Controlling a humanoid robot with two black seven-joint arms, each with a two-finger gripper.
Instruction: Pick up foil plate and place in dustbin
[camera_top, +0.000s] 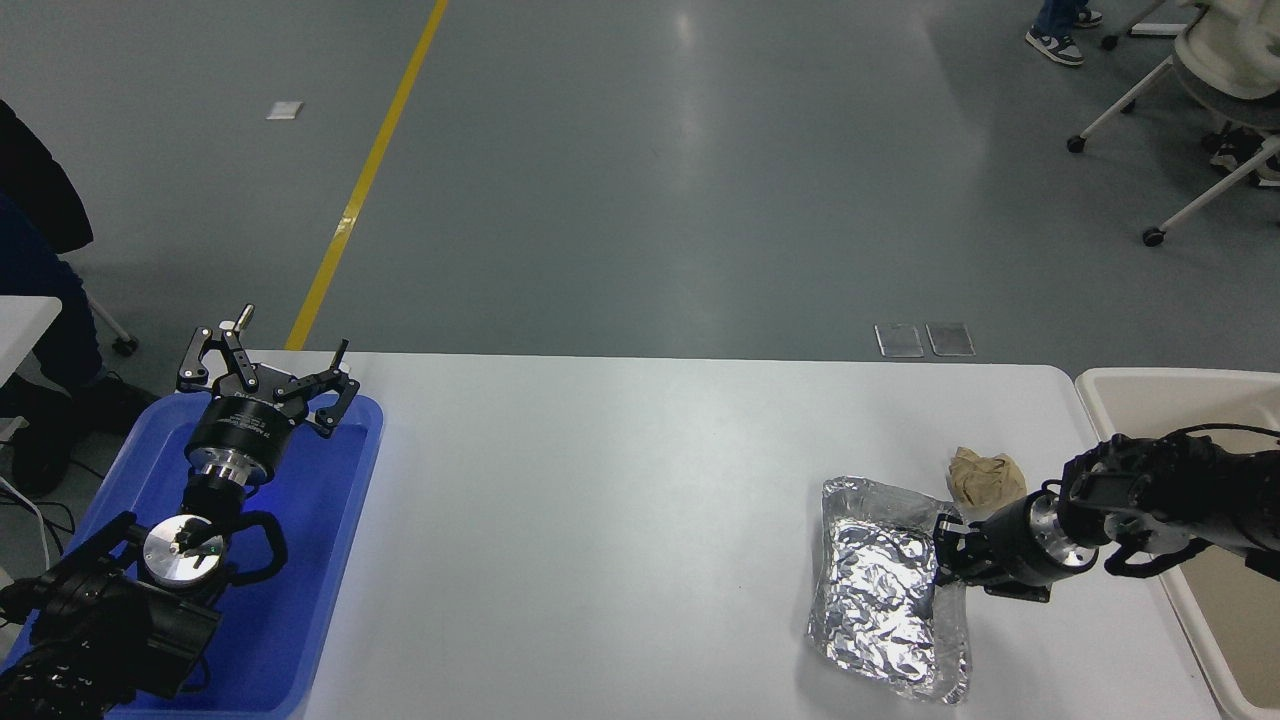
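Note:
The foil plate (880, 600) is a crinkled silver tray lying on the white table (600, 520) at the front right, its open side up. My right gripper (941, 562) comes in from the right edge, low over the table, and is shut on the plate's right rim. The dustbin (1150, 381) is a cream bin with a tan inside, standing just off the table's right end behind my right arm. My left gripper (265, 372) is parked at the lower left over a blue tray, with its fingers spread open and empty.
A small crumpled brown paper ball (985, 477) lies just behind the plate's far right corner, close to my right wrist. The blue tray (310, 560) sits at the table's left end. A person's dark clothing shows at the left edge, and office chairs stand at the top right.

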